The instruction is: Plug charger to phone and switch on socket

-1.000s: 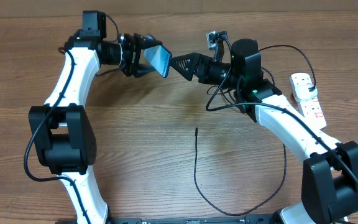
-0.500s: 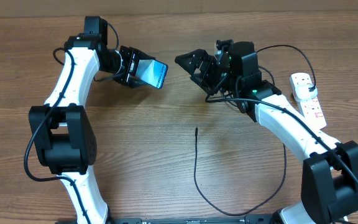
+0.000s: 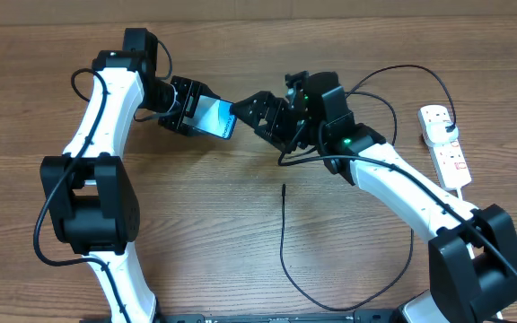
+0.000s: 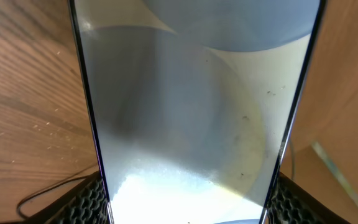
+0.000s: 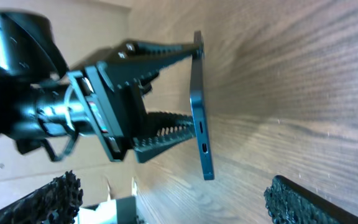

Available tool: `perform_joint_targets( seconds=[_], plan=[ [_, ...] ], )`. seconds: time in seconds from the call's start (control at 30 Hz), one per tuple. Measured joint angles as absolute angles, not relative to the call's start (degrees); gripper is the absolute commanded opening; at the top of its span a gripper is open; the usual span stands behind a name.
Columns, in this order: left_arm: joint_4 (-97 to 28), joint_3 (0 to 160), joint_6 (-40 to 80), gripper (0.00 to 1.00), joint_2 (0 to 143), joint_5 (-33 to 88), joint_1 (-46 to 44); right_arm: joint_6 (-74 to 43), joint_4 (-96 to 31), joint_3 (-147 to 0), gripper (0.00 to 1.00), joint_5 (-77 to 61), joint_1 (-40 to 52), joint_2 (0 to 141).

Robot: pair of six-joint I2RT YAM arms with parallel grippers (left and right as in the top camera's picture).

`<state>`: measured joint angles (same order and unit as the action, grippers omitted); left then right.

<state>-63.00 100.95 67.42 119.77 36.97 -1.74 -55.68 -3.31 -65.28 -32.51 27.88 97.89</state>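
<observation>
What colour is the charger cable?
Black; the charger cable shows best in the overhead view.

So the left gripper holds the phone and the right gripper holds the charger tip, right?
No. The left gripper does hold the phone, but the right gripper is open and empty; the overhead view shows the charger lying on the table.
</observation>
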Motion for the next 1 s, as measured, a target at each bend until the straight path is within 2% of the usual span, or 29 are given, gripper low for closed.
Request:
perform_joint_targets(
  seconds=[0.43,0.67,1.0],
  plan=[
    [-69.01,100.99,67.4,0.04,119.77,36.14,-4.12,-52.99,-7.33,-65.28,0.95,-27.77,31.99,97.91],
    [-70.35,100.99,67.31,0.04,119.77,36.14,-5.56,-52.58,-7.77,-65.28,0.84,-25.19,33.47,97.91],
    [-70.52,101.01,66.94,0.04,119.77,36.86,-7.92,-52.51,-8.29,-65.28,0.75,-24.6,33.47,97.91]
  ],
)
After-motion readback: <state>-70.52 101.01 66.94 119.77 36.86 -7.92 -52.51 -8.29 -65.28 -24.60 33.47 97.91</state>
